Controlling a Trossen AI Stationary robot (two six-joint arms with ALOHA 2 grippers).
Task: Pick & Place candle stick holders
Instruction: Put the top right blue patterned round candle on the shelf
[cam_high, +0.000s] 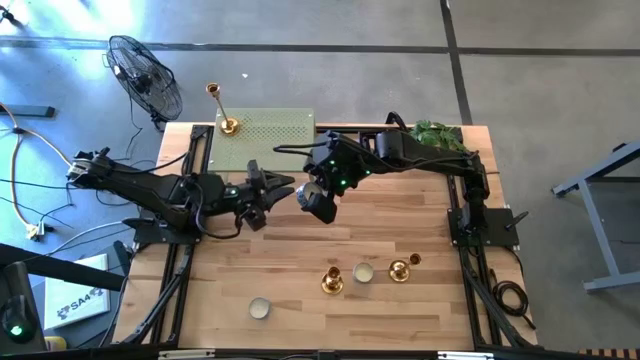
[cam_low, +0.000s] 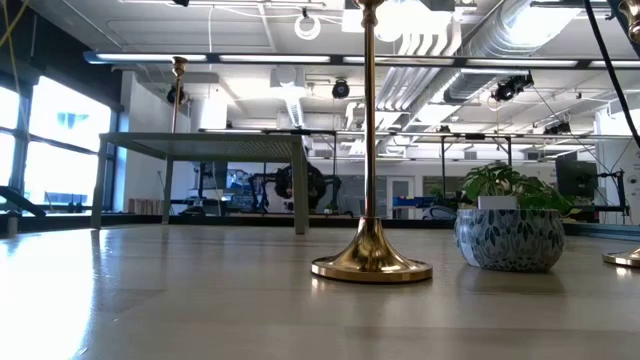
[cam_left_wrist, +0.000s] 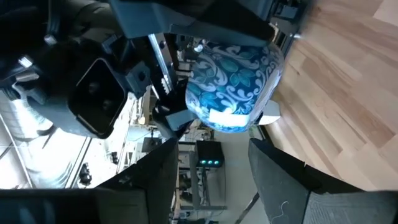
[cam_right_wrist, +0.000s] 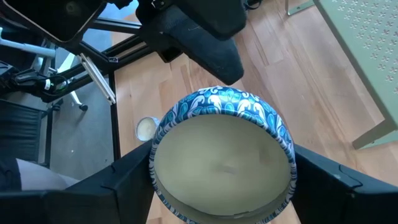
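Note:
One gold candle stick holder (cam_high: 228, 122) stands by its base on the far left corner of a green perforated stand (cam_high: 270, 135). Two others (cam_high: 332, 281) (cam_high: 400, 269) stand on the wooden table near its front; the low view shows one up close (cam_low: 370, 200). My right gripper (cam_high: 318, 200) hangs over the table's middle, shut on a blue patterned bowl (cam_right_wrist: 221, 155). My left gripper (cam_high: 285, 185) is level just left of it, open and holding nothing (cam_left_wrist: 214, 186), facing the bowl (cam_left_wrist: 233, 84). My right gripper pinches the bowl between its two fingers, on opposite sides of the outer wall (cam_right_wrist: 155, 180) (cam_right_wrist: 291, 174). The fingers slant down from the table's right side. The bowl is lifted clear of the table, its pale round face turned toward the wrist.
A potted plant stands at the far right corner. Two candles in blue patterned bowls lie near the front edge. A fan (cam_high: 145, 75) stands on the floor beyond the table's far left.

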